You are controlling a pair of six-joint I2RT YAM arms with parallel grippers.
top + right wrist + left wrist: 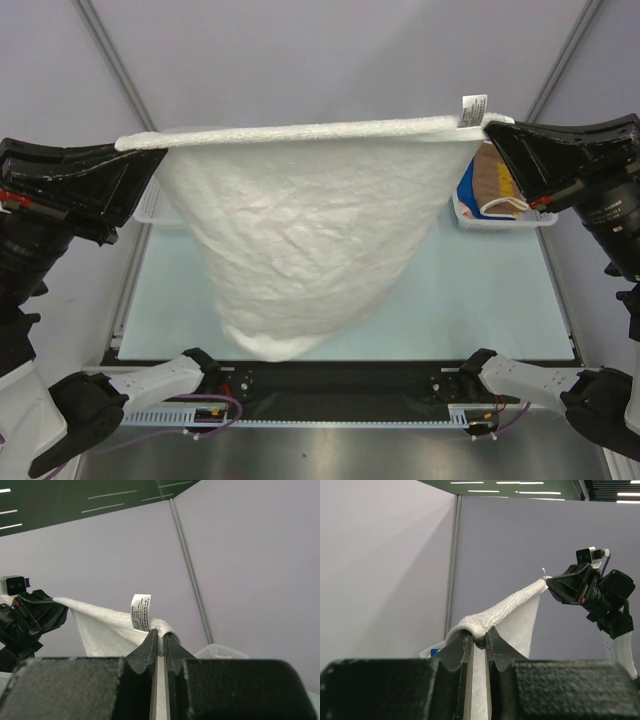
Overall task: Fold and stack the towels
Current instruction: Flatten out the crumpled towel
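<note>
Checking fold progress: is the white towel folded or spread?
Spread: the white towel hangs as an open sheet, top edge stretched between the left gripper and right gripper, each shut on a corner.

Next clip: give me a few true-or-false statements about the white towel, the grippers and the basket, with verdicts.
1. The left gripper and right gripper each pinch a top corner of the white towel. True.
2. The white towel lies flat on the table. False: it hangs in the air, stretched between the grippers.
3. The care label sits at the left gripper's corner. False: it is at the right gripper's corner.
4. A basket at the far right holds other towels. True.
</note>
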